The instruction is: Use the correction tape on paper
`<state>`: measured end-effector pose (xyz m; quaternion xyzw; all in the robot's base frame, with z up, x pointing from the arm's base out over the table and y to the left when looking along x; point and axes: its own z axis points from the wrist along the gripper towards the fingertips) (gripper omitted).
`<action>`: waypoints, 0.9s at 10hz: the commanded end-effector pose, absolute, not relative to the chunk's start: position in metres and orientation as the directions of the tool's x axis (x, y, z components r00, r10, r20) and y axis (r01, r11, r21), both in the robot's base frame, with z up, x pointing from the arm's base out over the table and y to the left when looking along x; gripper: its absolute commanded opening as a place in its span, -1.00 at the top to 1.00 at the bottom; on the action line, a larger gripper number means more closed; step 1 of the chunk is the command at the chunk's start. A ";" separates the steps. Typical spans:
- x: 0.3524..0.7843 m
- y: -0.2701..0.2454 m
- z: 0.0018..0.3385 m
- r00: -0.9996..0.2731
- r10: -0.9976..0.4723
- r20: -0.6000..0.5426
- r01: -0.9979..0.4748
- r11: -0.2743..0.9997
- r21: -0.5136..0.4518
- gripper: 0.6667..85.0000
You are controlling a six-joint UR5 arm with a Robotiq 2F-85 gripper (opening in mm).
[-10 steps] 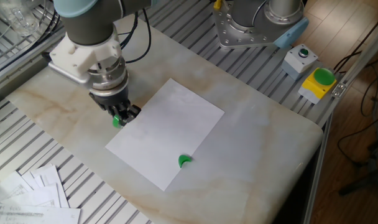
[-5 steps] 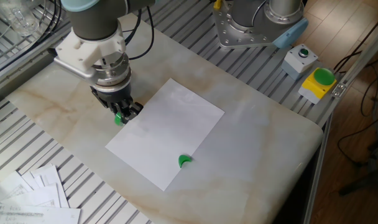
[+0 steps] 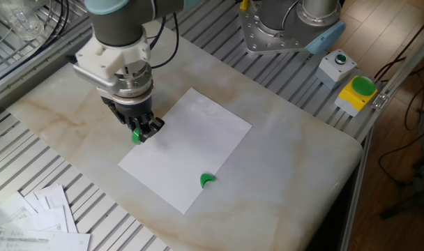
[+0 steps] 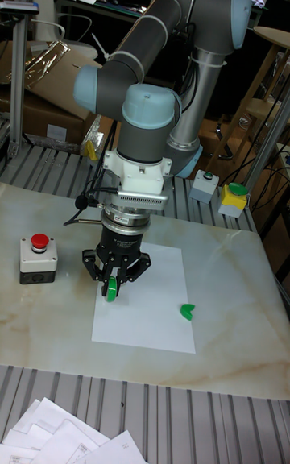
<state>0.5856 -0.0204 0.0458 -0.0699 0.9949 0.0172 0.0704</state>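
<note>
My gripper [image 3: 141,132] [image 4: 113,287] points straight down and is shut on the correction tape [image 3: 137,135] [image 4: 110,289], whose green wheel shows between the dark fingers. It hangs at the left edge of the paper [image 3: 191,146] [image 4: 149,303], a large blank white sheet lying flat on the marble table [image 3: 282,160]. Whether the tape's tip touches the sheet I cannot tell. A tiny solid green crescent piece [image 3: 207,180] [image 4: 188,312] lies on the paper near its front right edge, well away from the gripper.
A grey box with a red button [image 4: 38,258] sits on the table's left. A grey box with a green button [image 3: 336,65] and a yellow box [image 3: 358,91] stand at the far right. Printed sheets [image 3: 38,219] are fanned at the front left.
The gripper, still holding the correction tape, has barely moved, staying at the paper's left edge.
</note>
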 end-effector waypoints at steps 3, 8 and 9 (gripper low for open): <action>0.587 -0.021 0.033 -0.974 -0.133 -0.182 -0.141 0.990 0.027 0.98; 0.589 -0.018 0.031 -0.974 -0.128 -0.189 -0.136 0.990 0.032 0.98; 0.590 -0.017 0.030 -0.973 -0.129 -0.192 -0.138 0.990 0.033 0.98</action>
